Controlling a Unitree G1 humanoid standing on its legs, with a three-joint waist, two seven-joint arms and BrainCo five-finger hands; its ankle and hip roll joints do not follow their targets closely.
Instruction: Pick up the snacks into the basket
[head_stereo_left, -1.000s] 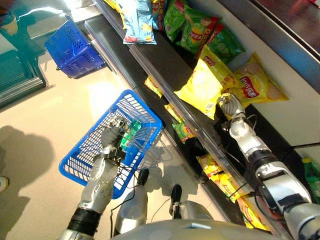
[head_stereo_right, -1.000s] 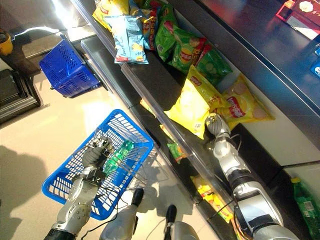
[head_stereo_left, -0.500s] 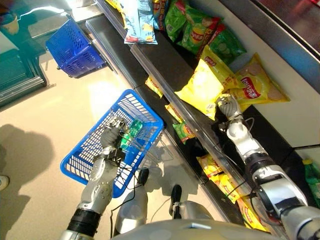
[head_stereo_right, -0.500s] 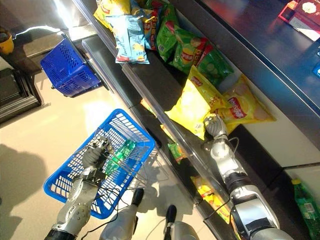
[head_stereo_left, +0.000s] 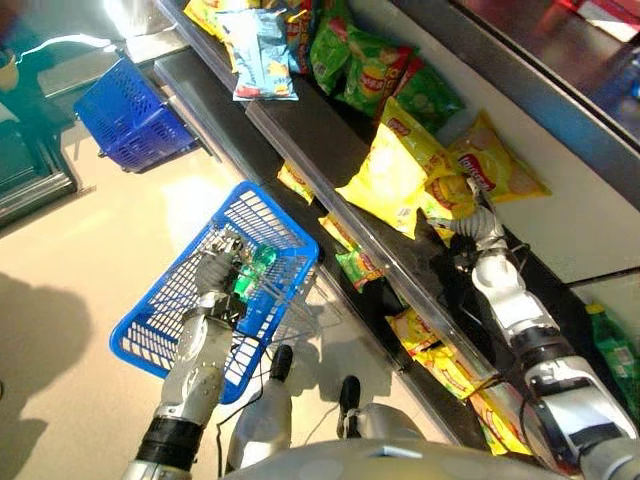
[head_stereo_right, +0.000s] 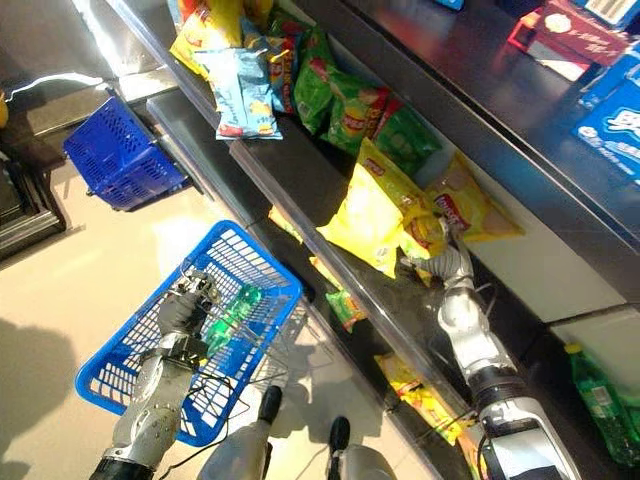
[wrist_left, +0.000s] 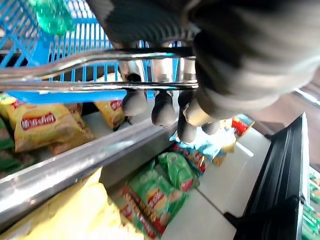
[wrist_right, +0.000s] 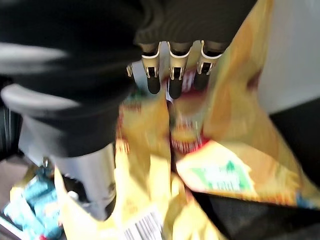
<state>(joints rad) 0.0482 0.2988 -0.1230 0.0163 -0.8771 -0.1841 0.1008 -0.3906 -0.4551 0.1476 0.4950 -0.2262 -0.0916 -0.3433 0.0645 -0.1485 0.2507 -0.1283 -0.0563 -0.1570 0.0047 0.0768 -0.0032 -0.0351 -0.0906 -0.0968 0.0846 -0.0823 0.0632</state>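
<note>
arms: silver-grey | robot hand (wrist_left: 165, 102): silver fingers, dark tips | wrist cover: dark ribbed

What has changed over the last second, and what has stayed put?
The right hand has risen a little and opened its fingers wide, still at the yellow chip bags, its fingers now against a bag. The whole picture has also shifted, so the camera moved. The left hand stays curled on the blue basket's handle, the green bottle inside as before.
</note>
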